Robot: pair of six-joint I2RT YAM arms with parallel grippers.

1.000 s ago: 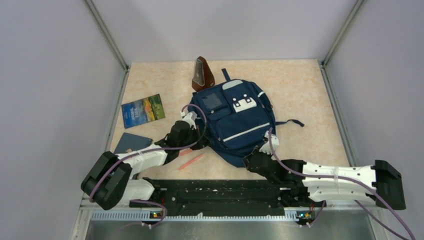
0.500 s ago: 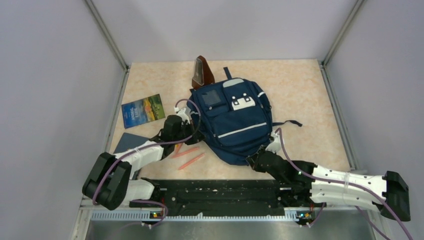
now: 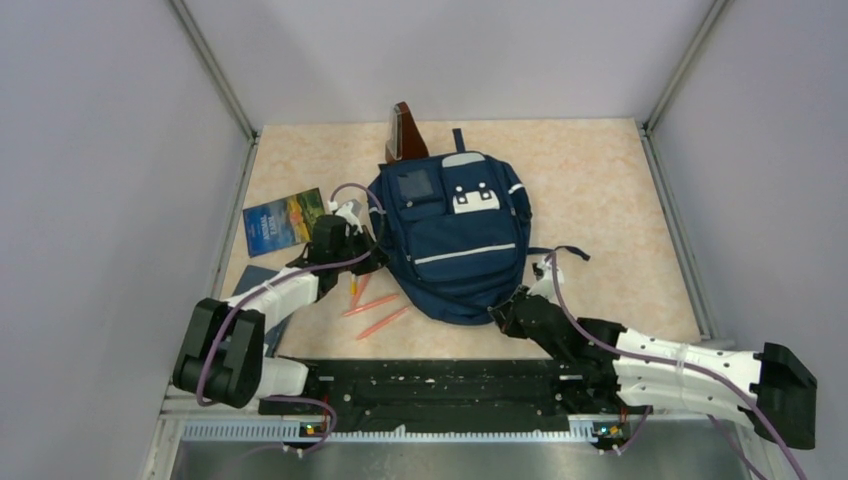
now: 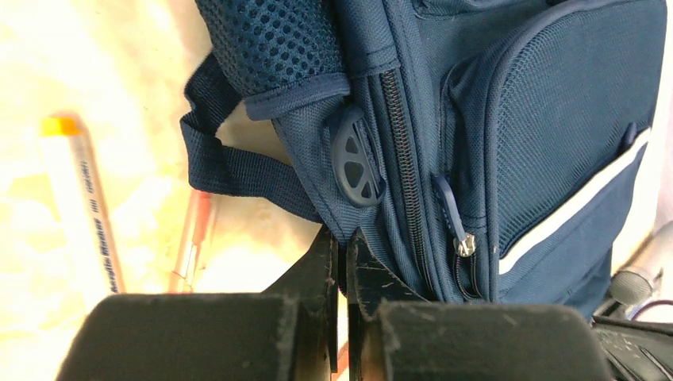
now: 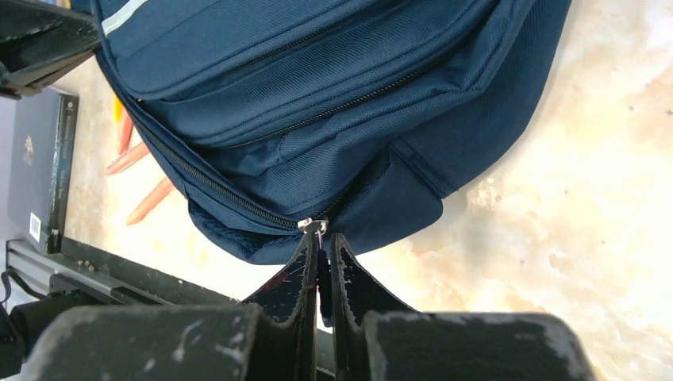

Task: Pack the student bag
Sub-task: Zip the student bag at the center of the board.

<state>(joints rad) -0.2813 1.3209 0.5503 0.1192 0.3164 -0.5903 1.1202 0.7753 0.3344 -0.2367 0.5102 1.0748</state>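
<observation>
Clamping student bag [image 5: 333, 87] zip pull [image 5: 316, 228]; right pincer [image 5: 319, 254] | pen [image 4: 79, 214] print: perhaps "Marker"

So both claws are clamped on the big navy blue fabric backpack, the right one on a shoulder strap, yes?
Not the strap. The right claw pinches a small metal zipper pull on the navy blue fabric backpack, as the right wrist view shows. The left claw is indeed clamped on the backpack's side fabric.
</observation>
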